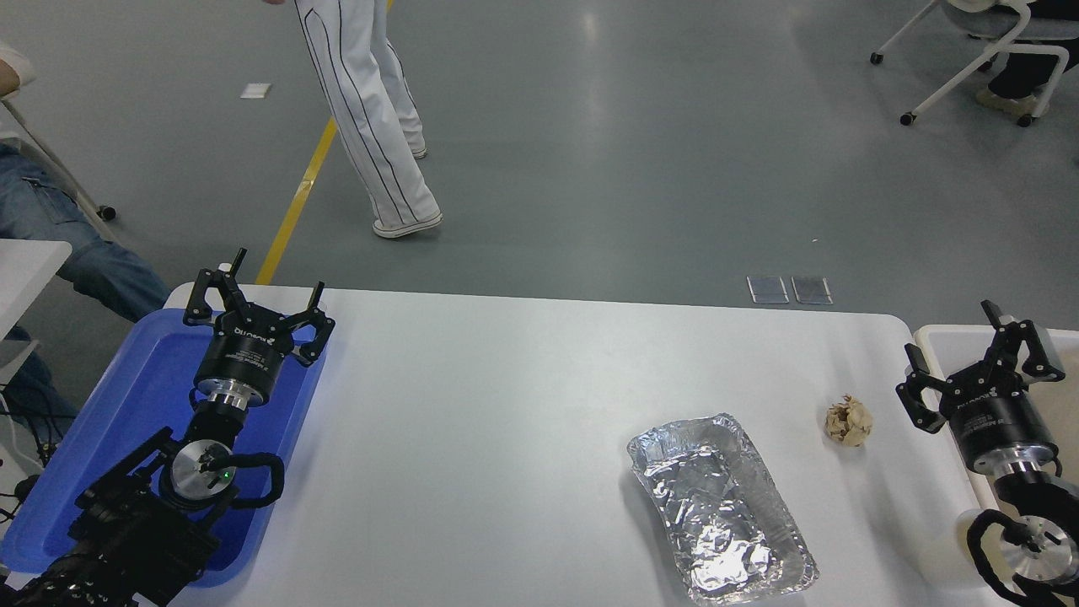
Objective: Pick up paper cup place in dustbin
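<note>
The paper cup shows partly at the lower right of the head view, beside my right arm. The dustbin is the white bin with a beige inside at the table's right edge, partly cut off by the picture. My right gripper is open and empty, hovering over the dustbin's far-left part. My left gripper is open and empty, parked over the blue tray at the left.
A flat blue tray lies at the table's left. A crinkled silver foil tray lies front right, a crumpled brown paper ball just left of the bin. A person in white trousers walks beyond the table.
</note>
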### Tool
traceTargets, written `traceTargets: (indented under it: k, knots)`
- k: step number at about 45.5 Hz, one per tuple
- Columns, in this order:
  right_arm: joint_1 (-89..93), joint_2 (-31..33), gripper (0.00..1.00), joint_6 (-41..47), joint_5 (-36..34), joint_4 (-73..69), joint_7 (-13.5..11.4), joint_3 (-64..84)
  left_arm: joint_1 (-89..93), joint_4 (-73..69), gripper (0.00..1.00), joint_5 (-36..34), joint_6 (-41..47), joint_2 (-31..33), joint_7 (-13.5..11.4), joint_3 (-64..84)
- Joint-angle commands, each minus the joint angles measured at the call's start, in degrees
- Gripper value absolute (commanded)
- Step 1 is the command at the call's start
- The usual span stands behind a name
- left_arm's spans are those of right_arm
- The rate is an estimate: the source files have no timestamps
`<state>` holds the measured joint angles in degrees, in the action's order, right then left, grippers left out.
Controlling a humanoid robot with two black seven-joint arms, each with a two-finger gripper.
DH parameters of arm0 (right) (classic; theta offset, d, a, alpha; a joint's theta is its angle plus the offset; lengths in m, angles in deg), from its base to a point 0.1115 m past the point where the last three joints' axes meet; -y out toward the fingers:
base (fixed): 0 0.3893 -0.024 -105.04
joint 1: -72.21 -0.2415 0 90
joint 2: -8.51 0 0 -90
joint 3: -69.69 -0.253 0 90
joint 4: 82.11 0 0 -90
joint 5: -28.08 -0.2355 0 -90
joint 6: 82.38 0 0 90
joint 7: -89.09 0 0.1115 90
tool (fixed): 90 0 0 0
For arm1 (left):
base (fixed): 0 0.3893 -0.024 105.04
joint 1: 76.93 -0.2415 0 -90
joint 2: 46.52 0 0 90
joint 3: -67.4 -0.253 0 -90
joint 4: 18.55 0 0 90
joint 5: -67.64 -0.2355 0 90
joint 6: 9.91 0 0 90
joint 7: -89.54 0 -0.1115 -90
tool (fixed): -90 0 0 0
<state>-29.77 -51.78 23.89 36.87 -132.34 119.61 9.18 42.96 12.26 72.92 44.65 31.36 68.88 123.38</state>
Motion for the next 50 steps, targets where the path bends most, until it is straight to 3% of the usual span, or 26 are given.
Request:
traceTargets:
  k: [1, 31, 50]
  knots:
    - [-1.82, 0.0, 1.0, -0.09, 0.0, 0.13, -0.03, -0.04, 0.0, 0.05, 1.0, 0.0, -0.07, 0.0, 0.0, 0.0]
    - [-3.93, 0.52, 1.0, -0.18, 0.26, 0.22, -0.03, 0.66, 0.0, -0.04, 1.0, 0.0, 0.02, 0.0, 0.0, 0.0]
    - [-11.04, 14.84, 1.0, 0.0, -0.09, -0.04, -0.03, 18.14, 0.0, 0.05, 1.0, 0.0, -0.07, 0.0, 0.0, 0.0]
